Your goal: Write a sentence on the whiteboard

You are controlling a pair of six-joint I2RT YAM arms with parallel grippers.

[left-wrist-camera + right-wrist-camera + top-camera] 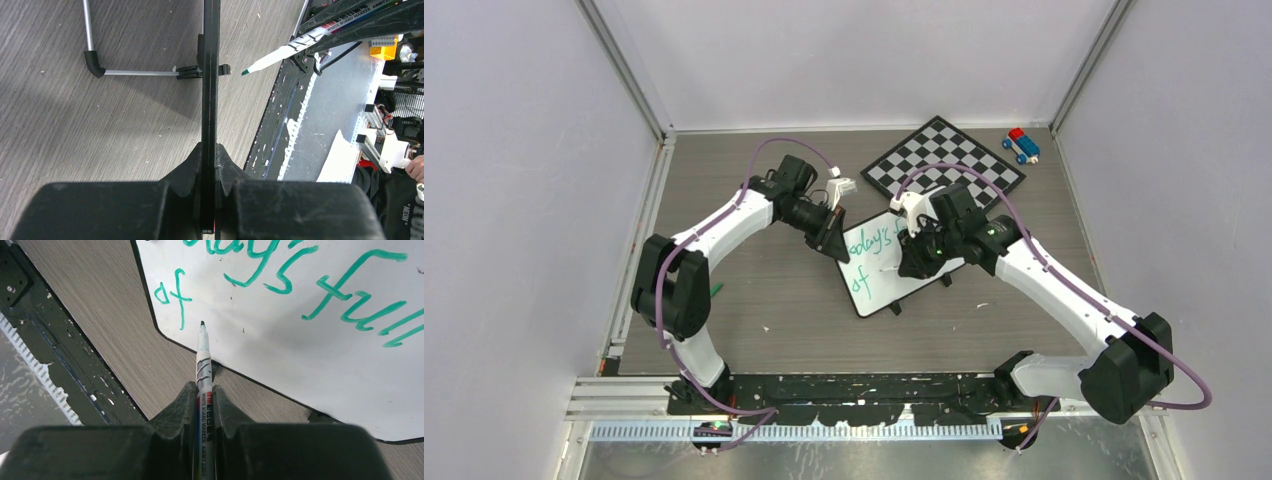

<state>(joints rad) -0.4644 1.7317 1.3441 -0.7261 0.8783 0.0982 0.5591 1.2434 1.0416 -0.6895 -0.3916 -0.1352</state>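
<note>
The whiteboard (886, 285) is in mid-table, and my left gripper (836, 243) is shut on its left edge. In the left wrist view the board (210, 75) shows edge-on between my fingers (211, 155), its wire feet on the table. The sentence (871, 241) in green reads "today's full" with "of" (172, 292) below. My right gripper (202, 390) is shut on a white board marker (203, 365). The marker's green tip points at the board just right of "of". In the left wrist view the marker (285, 50) stands a small gap off the surface.
A black-and-white chessboard (944, 160) lies behind the whiteboard at the back right. A red and blue toy (1022, 145) sits in the far right corner. A small green bit (716, 289) lies by the left arm. Walls close in on three sides.
</note>
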